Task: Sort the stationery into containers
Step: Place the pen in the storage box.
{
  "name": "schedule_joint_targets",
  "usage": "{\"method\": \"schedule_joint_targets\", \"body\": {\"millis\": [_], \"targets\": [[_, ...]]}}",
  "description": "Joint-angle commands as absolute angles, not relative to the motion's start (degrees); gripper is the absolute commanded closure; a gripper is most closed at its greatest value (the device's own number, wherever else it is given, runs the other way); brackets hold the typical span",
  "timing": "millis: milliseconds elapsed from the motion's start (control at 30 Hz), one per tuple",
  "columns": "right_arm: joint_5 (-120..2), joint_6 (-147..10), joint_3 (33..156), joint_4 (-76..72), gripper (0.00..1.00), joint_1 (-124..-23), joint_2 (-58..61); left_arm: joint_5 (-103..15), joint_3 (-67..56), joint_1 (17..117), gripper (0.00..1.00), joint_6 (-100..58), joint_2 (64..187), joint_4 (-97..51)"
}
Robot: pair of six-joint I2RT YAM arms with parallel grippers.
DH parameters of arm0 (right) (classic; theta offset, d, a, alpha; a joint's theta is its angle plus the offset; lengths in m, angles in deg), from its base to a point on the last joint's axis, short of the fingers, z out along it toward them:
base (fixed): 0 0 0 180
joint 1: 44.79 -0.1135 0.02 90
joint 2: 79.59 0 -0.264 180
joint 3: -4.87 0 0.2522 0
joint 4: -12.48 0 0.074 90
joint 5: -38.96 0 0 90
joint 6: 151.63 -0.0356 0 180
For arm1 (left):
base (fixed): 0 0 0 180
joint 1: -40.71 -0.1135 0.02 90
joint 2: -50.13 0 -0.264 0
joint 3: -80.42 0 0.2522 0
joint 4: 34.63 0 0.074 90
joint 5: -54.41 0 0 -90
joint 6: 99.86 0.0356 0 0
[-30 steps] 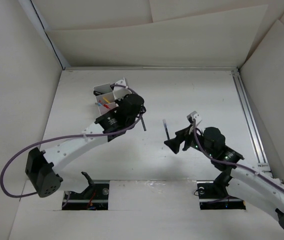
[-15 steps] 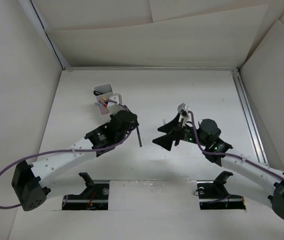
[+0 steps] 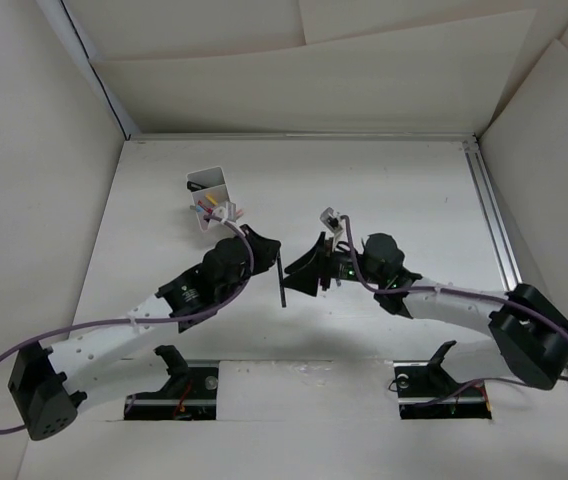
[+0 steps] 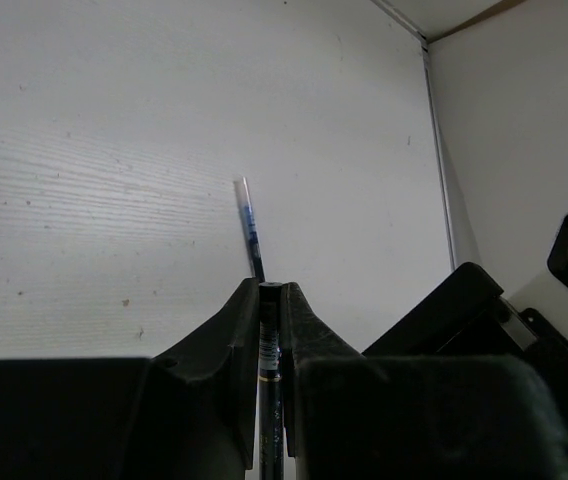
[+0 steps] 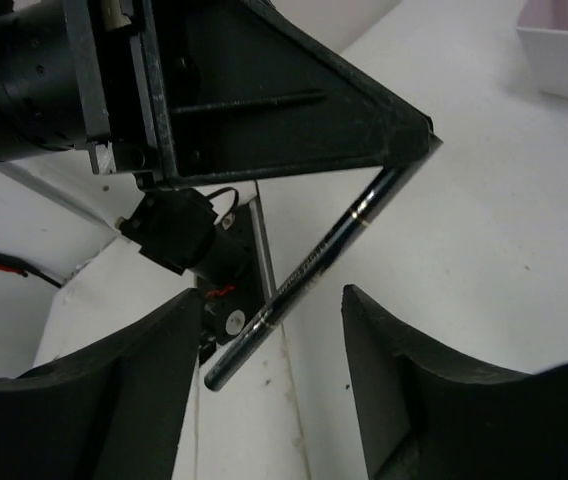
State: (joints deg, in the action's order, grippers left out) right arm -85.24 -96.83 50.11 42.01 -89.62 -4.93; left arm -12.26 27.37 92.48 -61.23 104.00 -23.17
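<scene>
The left claw [image 3: 275, 263] was clamped tight on a dark pen [image 3: 283, 288], its two fingers pressed against the barrel with no gap showing. In the left wrist view the left claw [image 4: 271, 300] gripped the pen [image 4: 250, 222] at its end, and another pen with a bluish, see-through tip lay past the fingertips on the white table [image 3: 414, 190].

The right claw [image 3: 300, 273] stood just beside it, near the middle of the table, with its jaws well apart. In the right wrist view the right claw [image 5: 269, 385] had one finger on each side of the free end of the pen [image 5: 314, 262] (a glossy dark barrel with a thin gold ring), and I could see bare table between the pen and each finger, so it had hold of nothing. The pen ran slantwise from the left claw [image 5: 264, 100] down into that gap. Whether its lower end touched the table I could not tell.

Well apart from both claws, toward the far left of the table, sat the white box [image 3: 207, 181]. A few coloured pens [image 3: 207, 209], yellow, red and blue among them, lay in the part of it nearer the arms, just beyond the left wrist.
</scene>
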Motion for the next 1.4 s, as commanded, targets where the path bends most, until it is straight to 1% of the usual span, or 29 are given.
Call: {"method": "schedule_joint_targets", "body": {"millis": [0, 100, 167, 200, 233, 267, 333, 367, 433, 467, 600, 633, 667, 733, 833, 933, 1000, 1200, 1267, 1367], "targets": [[-88.1, -102.8, 52.3, 55.6, 0.39, -90.4, 0.0, -13.3, 29.0, 92.8, 1.00, -62.2, 101.9, -28.3], [-88.7, -104.1, 52.3, 59.8, 0.42, -91.5, 3.2, -12.7, 29.5, 92.8, 1.00, -62.2, 100.5, -29.0], [-88.7, -105.8, 52.3, 62.7, 0.42, -91.5, 4.5, -12.2, 29.5, 92.8, 1.00, -62.2, 99.4, -29.0], [-88.7, -106.3, 52.3, 62.7, 0.45, -91.5, 5.2, -12.2, 29.5, 92.8, 1.00, -62.2, 99.4, -28.4], [-88.7, -106.3, 52.3, 62.7, 0.45, -91.5, 5.2, -12.2, 29.5, 92.8, 1.00, -62.2, 99.4, -28.4], [-88.1, -106.3, 52.3, 62.0, 0.51, -92.1, 5.2, -12.2, 29.5, 92.8, 1.00, -62.2, 98.6, -27.9], [-87.4, -105.8, 52.3, 61.1, 0.58, -92.1, 5.2, -12.2, 29.0, 92.8, 1.00, -62.2, 98.0, -27.4], [-87.4, -105.2, 52.3, 60.6, 0.67, -92.1, 4.5, -12.2, 29.0, 92.8, 1.00, -62.2, 97.3, -26.8], [-86.2, -104.4, 52.8, 58.2, 0.76, -92.1, 3.8, -12.2, 29.0, 92.8, 1.00, -62.2, 97.3, -26.2], [-86.2, -103.6, 52.8, 57.3, 0.83, -92.1, 3.2, -12.2, 29.0, 92.8, 1.00, -62.2, 96.7, -26.2], [-85.7, -100.3, 54.0, 52.7, 0.91, -92.6, 1.5, -12.8, 27.2, 92.8, 1.00, -61.5, 96.7, -23.6], [-85.2, -99.3, 54.7, 49.6, 0.91, -92.6, 1.5, -13.7, 26.4, 92.8, 1.00, -61.0, 96.7, -21.4], [-85.1, -98.3, 55.7, 47.5, 0.92, -92.6, 0.8, -14.8, 24.4, 92.8, 0.89, -59.4, 97.4, -20.4], [-84.4, -94.9, 56.8, 41.7, 0.92, -92.6, 0.0, -16.1, 21.6, 92.8, 0.78, -57.9, 99.6, -15.4], [-83.2, -91.2, 59.0, 37.1, 0.92, -92.6, -0.6, -18.1, 16.7, 92.8, 0.65, -55.8, 102.2, -10.0], [-82.6, -88.5, 60.8, 32.5, 0.94, -92.6, -0.6, -20.3, 16.0, 92.8, 0.65, -55.3, 102.8, -9.3], [-82.6, -87.0, 61.3, 29.0, 0.94, -92.6, -1.1, -19.8, 15.3, 92.8, 0.74, -55.3, 102.8, -7.6], [-80.8, -84.5, 63.2, 24.5, 0.94, -92.6, -2.2, -18.1, 14.8, 92.8, 0.92, -54.8, 101.6, -5.8], [-80.3, -84.5, 63.2, 23.9, 0.94, -92.6, -2.2, -18.1, 14.8, 92.8, 1.00, -54.8, 101.6, -5.8], [-80.3, -84.0, 63.7, 23.4, 0.91, -92.6, -2.8, -17.3, 14.1, 92.8, 1.00, -54.8, 101.6, -5.2]]}}
